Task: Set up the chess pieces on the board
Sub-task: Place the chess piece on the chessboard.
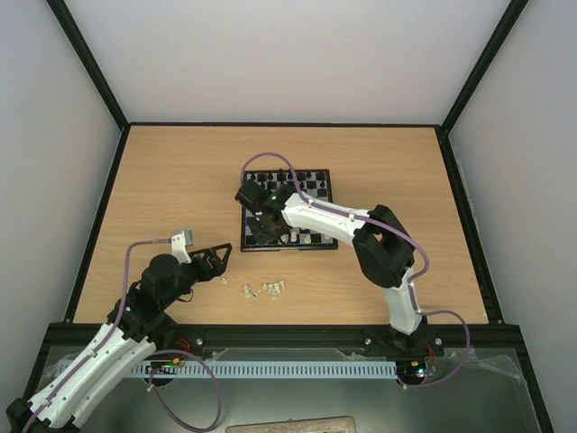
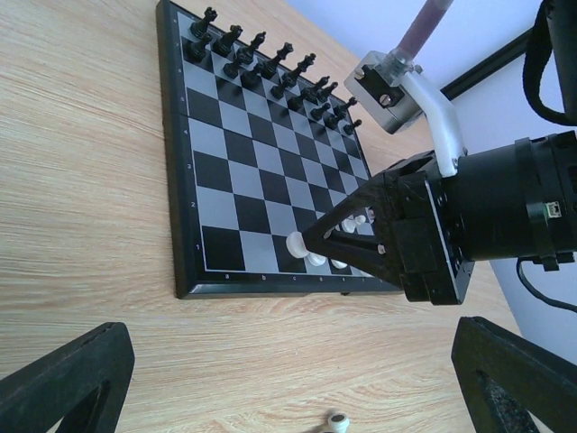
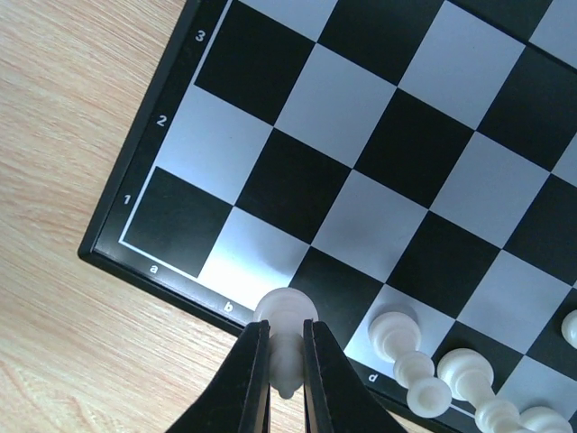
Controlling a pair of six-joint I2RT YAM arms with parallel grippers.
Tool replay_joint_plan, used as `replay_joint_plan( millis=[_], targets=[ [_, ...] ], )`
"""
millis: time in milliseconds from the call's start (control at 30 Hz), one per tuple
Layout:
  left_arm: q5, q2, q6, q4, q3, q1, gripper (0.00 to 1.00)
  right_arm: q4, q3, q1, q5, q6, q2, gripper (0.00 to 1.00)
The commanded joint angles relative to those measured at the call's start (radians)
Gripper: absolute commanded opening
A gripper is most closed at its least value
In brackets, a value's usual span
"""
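Observation:
The board (image 1: 311, 194) lies mid-table with black pieces on its far rows. My right gripper (image 3: 286, 336) is shut on a white chess piece (image 3: 287, 356), base toward the board, held over the near edge by the b and c files. It shows from the left wrist view (image 2: 296, 242) too. Several white pieces (image 3: 407, 352) stand on the first row from d rightward. My left gripper (image 1: 219, 253) is open and empty over the bare table, left of loose white pieces (image 1: 268, 289). One loose white piece (image 2: 337, 420) lies between its fingers' line, further ahead.
The right arm (image 1: 325, 216) reaches across the board's near half. Black pieces (image 2: 270, 63) fill the two far rows. A black frame (image 1: 270, 325) edges the table's near side. Grey walls enclose the cell.

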Motion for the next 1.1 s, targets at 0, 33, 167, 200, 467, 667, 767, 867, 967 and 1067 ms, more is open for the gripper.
replay_joint_plan(
  millis=[0, 33, 167, 200, 467, 667, 767, 867, 967, 1067],
  targets=[
    [-0.005, -0.007, 0.0, -0.016, 0.007, -0.002, 1.0, -0.092, 0.047, 0.007, 0.035, -0.004, 0.035, 0.07],
    [-0.004, -0.007, 0.001, -0.016, 0.009, -0.002, 0.99, -0.097, 0.051, 0.007, 0.041, -0.003, 0.043, 0.07],
    [-0.003, -0.007, 0.004, -0.016, 0.008, -0.002, 0.99, -0.107, 0.055, 0.007, 0.056, -0.002, 0.063, 0.07],
    [-0.003, -0.006, 0.005, -0.015, 0.008, -0.002, 0.99, -0.106, 0.054, 0.007, 0.056, -0.003, 0.065, 0.08],
    [-0.003, -0.004, 0.007, -0.015, 0.009, -0.003, 1.0, -0.11, 0.046, 0.005, 0.072, -0.002, 0.076, 0.09],
    [-0.002, -0.003, 0.009, -0.015, 0.009, -0.002, 0.99, -0.107, 0.041, -0.002, 0.071, -0.002, 0.079, 0.11],
    [-0.002, -0.001, 0.009, -0.013, 0.01, -0.002, 0.99, -0.104, 0.038, -0.002, 0.071, -0.003, 0.078, 0.13],
    [-0.003, -0.001, 0.009, -0.015, 0.01, -0.003, 0.99, -0.1, 0.036, -0.003, 0.062, -0.006, 0.075, 0.15],
    [-0.003, -0.001, 0.009, -0.015, 0.011, -0.002, 1.0, -0.097, 0.033, -0.004, 0.058, -0.007, 0.07, 0.15],
    [-0.003, -0.001, 0.008, -0.015, 0.009, -0.002, 1.0, -0.097, 0.032, -0.004, 0.056, -0.007, 0.071, 0.16]
  ],
)
